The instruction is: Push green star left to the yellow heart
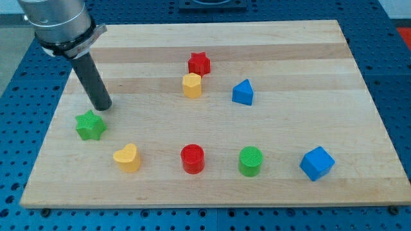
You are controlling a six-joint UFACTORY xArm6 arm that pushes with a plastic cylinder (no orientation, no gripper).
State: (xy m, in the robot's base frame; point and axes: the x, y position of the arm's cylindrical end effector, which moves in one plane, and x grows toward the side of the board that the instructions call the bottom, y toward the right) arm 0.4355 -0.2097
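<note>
At the board's left, your tip [103,106], a bare rod gripping nothing, at one o'clock just off the green star [90,126], yellow heart [127,158] at the star's four o'clock.

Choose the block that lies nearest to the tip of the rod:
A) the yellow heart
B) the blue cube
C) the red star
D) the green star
D: my tip sits just above the green star, toward the view's top, while the yellow heart lies farther toward the view's bottom.
</note>
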